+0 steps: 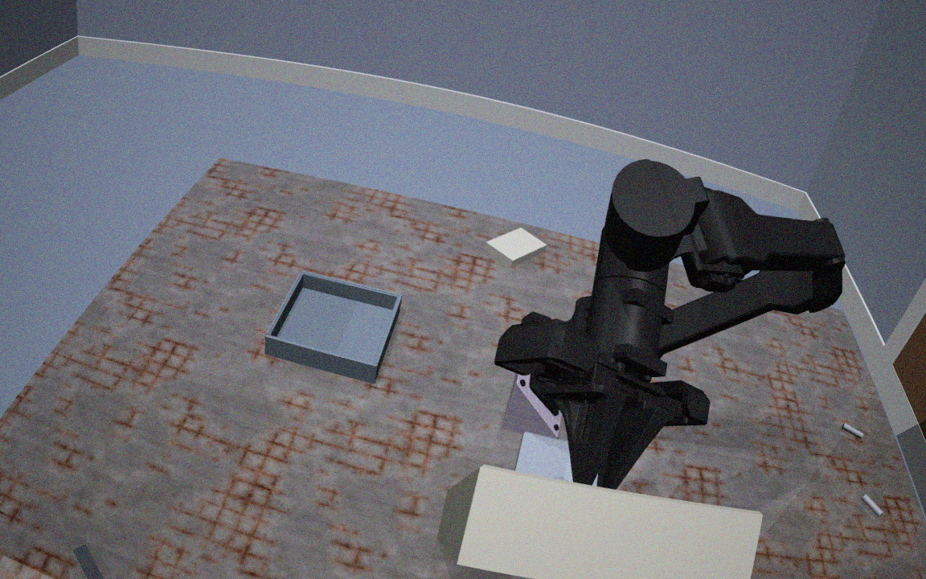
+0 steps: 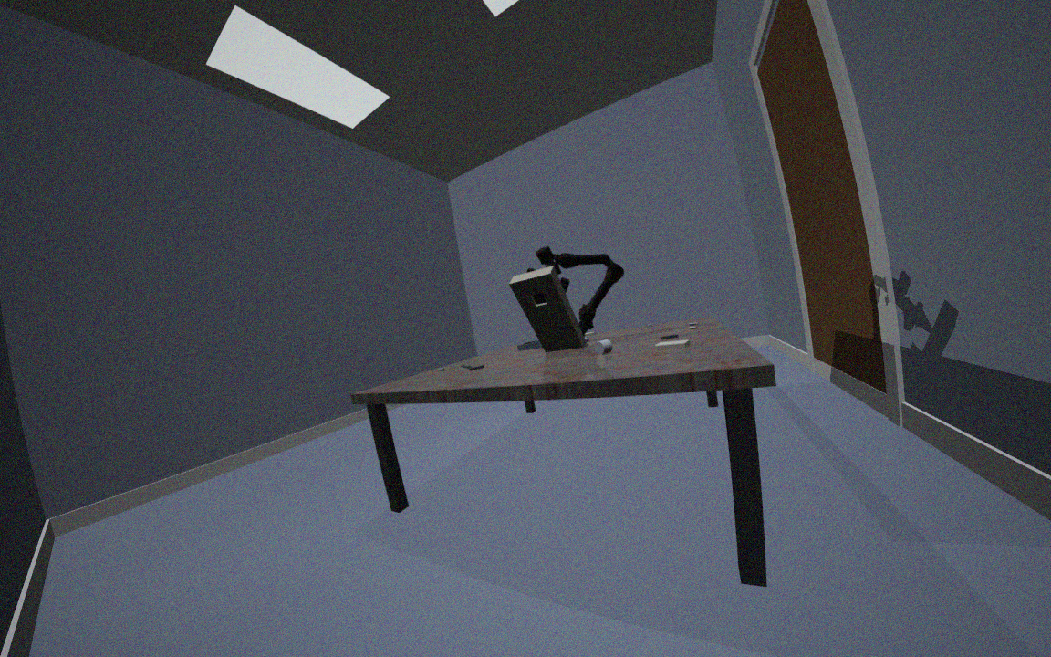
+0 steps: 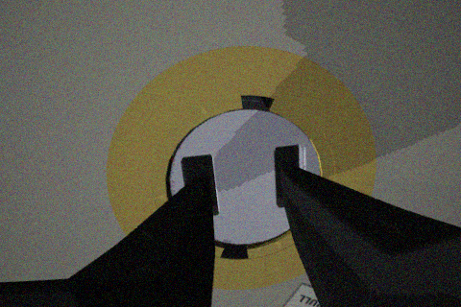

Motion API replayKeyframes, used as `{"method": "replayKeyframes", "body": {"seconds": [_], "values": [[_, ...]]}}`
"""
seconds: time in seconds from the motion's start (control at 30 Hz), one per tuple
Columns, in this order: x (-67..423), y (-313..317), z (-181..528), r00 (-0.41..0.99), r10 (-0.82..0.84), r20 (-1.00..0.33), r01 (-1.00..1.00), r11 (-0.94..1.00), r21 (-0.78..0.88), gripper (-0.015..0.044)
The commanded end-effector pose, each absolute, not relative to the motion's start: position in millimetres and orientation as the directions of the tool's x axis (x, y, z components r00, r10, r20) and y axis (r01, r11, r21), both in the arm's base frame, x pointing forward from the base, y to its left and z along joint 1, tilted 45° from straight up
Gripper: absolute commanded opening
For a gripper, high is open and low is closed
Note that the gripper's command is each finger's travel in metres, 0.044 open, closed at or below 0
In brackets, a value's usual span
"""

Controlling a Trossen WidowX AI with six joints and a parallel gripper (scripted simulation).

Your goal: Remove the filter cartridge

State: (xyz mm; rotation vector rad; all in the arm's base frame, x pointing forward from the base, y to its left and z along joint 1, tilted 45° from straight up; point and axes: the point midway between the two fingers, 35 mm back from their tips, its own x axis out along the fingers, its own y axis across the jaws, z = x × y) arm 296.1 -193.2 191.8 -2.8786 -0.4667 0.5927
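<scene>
The round pale cartridge (image 3: pixel 249 219) sits flush in the cream service panel (image 3: pixel 96 0) (image 1: pixel 596 532) (image 2: pixel 546 314), inside a yellow ring (image 3: pixel 148 160). Small dark notches show at its top and bottom rim. My gripper (image 3: pixel 246 187) (image 1: pixel 596 478) points at the panel face, fingers a little apart, each tip in one of the two narrow slots. The strip of cartridge face between the slots lies between the fingers; I see no squeeze on it. The grey-blue tray (image 1: pixel 322 359) stands empty to the left of the arm.
A white flat square (image 1: pixel 517 243) lies behind the tray. Two small white pegs (image 1: pixel 853 430) (image 1: pixel 871 503) lie near the table's right edge. A pale bracket plate (image 1: pixel 532 410) lies at the panel's foot.
</scene>
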Motion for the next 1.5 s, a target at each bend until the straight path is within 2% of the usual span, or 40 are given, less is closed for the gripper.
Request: {"method": "replayKeyframes", "body": {"seconds": [0.0,1.47], "values": [[296.5,-193.9,190.7,0.872,0.332,-0.360,0.264,-0.938,-0.226,0.0102],[300.0,-192.6,189.6,0.872,0.332,-0.360,0.264,-0.938,-0.226,0.0102]]}}
